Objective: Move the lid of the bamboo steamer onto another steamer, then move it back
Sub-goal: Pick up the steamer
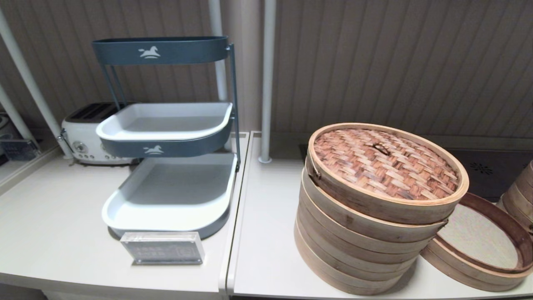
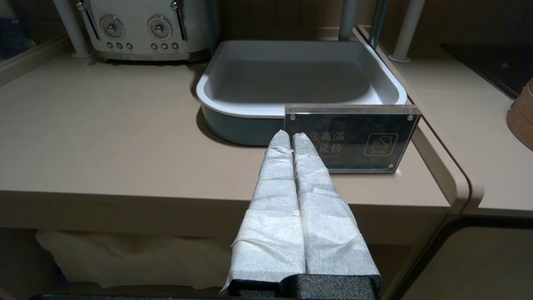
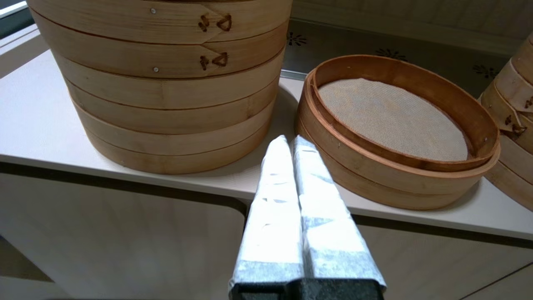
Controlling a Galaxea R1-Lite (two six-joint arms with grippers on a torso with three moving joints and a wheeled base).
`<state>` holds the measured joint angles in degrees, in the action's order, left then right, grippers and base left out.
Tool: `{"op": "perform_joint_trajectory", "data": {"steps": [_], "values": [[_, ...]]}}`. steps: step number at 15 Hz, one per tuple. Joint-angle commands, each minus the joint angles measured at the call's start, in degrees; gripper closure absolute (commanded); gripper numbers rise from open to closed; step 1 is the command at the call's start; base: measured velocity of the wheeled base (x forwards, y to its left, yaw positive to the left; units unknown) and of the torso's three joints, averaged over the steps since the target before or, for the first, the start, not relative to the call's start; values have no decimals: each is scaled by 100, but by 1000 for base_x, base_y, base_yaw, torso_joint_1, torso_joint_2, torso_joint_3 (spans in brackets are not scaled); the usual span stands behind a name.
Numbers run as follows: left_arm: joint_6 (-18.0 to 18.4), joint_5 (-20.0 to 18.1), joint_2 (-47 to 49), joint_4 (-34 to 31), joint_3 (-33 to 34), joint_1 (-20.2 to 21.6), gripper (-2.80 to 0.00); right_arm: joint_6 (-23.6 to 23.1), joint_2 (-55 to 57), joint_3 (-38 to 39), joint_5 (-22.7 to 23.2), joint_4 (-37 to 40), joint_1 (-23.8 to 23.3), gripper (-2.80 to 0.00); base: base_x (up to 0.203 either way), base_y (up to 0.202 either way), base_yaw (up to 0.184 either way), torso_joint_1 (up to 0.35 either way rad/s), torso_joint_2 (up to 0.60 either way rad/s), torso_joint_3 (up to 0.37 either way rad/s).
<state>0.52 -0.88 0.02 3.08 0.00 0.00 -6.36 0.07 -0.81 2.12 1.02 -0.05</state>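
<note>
While the bamboo steamer lid sat on the tall steamer stack, the right gripper hung pressed shut and empty, low at the near counter edge, nearer than the closed left gripper; the lid lay above and beyond it.

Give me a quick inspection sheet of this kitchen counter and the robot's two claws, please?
Surface: pale beige counter, two sections meeting at a seam.
Job's things: reddish-brown woven bamboo lid sits tilted atop the tall stack of pale bamboo steamer rings; low steamer with dark inner rim and cloth floor beside it, uncovered.
Clutter: grey-blue three-tier tray rack, clear acrylic sign, white toaster.
Claws: left claw shut, before the sign; right claw shut, before the steamers.
Cables: nothing seen.
Surroundings: ribbed wall, white poles.
</note>
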Motion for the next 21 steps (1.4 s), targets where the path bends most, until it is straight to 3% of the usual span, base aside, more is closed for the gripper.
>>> {"op": "perform_joint_trajectory", "data": {"steps": [1, 21], "values": [[0, 0, -2, -1, 158, 0, 0, 13, 13, 204, -13, -373, 4, 0, 0, 0, 0, 0, 0, 0], [0, 0, -2, 0, 158, 0, 0, 171, 28, 230, -19, -313, 5, 0, 0, 0, 0, 4, -11, -6]]}}
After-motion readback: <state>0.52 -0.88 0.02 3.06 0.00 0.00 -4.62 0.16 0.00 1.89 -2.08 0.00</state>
